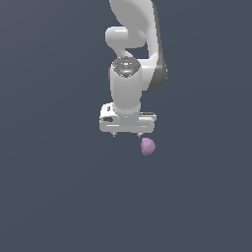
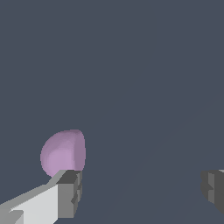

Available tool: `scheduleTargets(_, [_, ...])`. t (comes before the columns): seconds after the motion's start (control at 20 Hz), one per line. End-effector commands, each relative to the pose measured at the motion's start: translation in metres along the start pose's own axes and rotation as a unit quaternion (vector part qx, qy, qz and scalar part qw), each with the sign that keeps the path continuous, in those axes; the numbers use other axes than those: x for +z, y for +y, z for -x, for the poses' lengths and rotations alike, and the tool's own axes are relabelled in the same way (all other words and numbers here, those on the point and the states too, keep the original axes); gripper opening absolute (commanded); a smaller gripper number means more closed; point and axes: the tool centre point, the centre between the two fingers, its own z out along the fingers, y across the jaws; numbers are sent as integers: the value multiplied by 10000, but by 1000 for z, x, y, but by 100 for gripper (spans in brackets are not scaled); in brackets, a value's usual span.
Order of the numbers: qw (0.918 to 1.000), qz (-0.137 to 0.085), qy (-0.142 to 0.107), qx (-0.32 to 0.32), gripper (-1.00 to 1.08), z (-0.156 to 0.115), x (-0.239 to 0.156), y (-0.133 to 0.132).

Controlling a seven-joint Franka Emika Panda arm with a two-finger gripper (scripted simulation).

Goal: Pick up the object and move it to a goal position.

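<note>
The object (image 1: 147,146), a small purple-pink lump rounded on one side and slightly pointed on another, lies on the plain dark desk (image 1: 54,197) just below the centre of the exterior view, a little toward that view's right. In the wrist view it shows in the lower left of the frame (image 2: 64,154), right behind one grey fingertip (image 2: 70,193), not in the gap between the two.

The gripper (image 1: 127,133) hangs directly above and slightly to the exterior view's left of the object, its fingers spread wide apart and holding nothing; the other fingertip (image 2: 213,189) sits at the far lower right edge of the wrist frame. The white arm (image 1: 129,74) rises from it toward the top of the exterior view.

The step in hand looks like lining up for the grasp. As things stand, the object is off-centre, almost under one finger, so a straight descent would likely land that finger on the lump or nudge it away. A good approach would shift the gripper sideways until the object sits midway in the gap, then lower and close gently across its rounded sides. No goal marker is visible in either view.
</note>
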Motion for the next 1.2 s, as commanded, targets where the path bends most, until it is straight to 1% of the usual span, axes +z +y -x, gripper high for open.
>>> scheduleTargets(0.0, [10000,0,0,0,100,0,0,0])
scheduleTargets(0.1, [10000,-7,-31,-2,100,2,2,0])
scheduleTargets(0.35, [9996,-71,-265,-5,100,14,19,4])
scheduleTargets(0.55, [9995,-81,-291,2,100,15,19,6])
scheduleTargets(0.65, [9996,-73,-277,-7,100,14,20,3])
scheduleTargets(0.9, [9997,-32,-248,-80,100,15,31,-20])
scheduleTargets(1.15, [9996,26,-182,-217,100,19,49,-64])
